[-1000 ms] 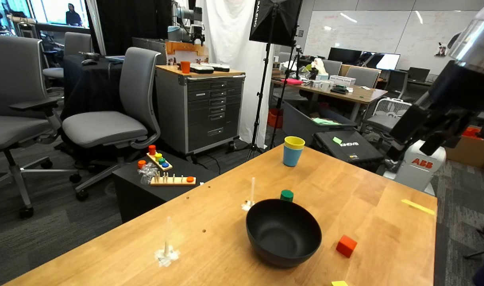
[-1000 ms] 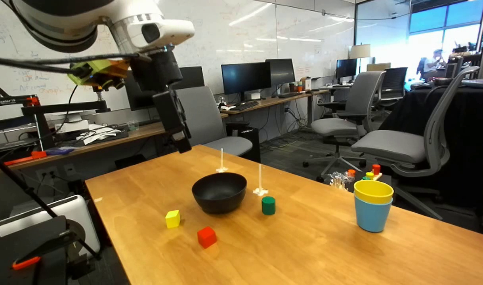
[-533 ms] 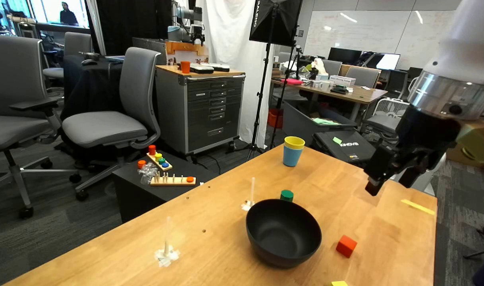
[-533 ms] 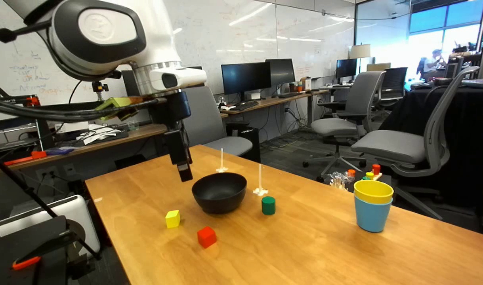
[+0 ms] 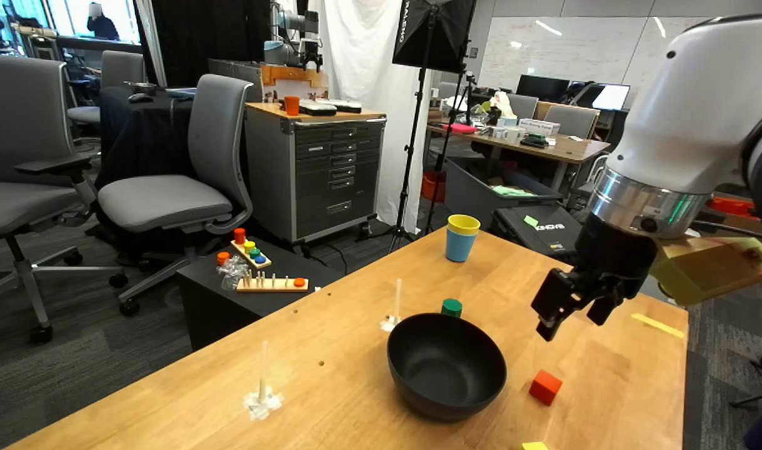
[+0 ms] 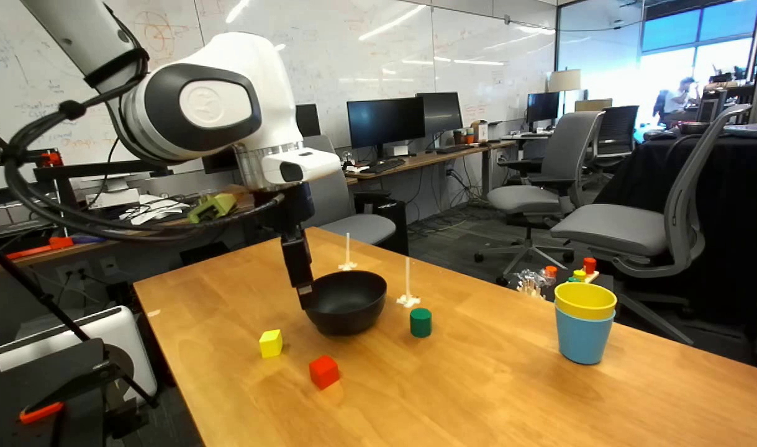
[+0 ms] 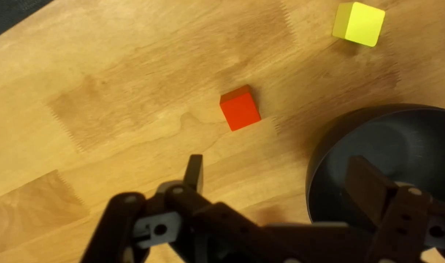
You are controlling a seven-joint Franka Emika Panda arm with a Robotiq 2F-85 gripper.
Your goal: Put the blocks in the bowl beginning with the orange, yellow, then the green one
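The orange-red cube (image 5: 546, 387) sits on the table beside the black bowl (image 5: 443, 409); they also show in an exterior view as cube (image 6: 324, 372) and bowl (image 6: 347, 326). The yellow cube (image 6: 271, 344) is on the table, barely seen at an exterior frame's bottom edge (image 5: 534, 446). The green block (image 6: 421, 323) looks cylindrical and stands near the bowl; it is out of the wrist view. My gripper (image 5: 572, 325) is open and empty, above the table. In the wrist view the orange cube (image 7: 240, 111) lies ahead of the spread fingers (image 7: 275, 160), and one finger overlaps the bowl (image 7: 383, 138).
Two thin upright pegs (image 6: 408, 279) (image 6: 348, 251) are taped to the table behind the bowl. Stacked yellow and blue cups (image 6: 583, 338) stand farther along the table. A flat yellow strip (image 5: 657, 325) lies near the table edge.
My arm has come down and moved over the table toward the bowl and the orange cube. The blocks and the bowl have not moved.
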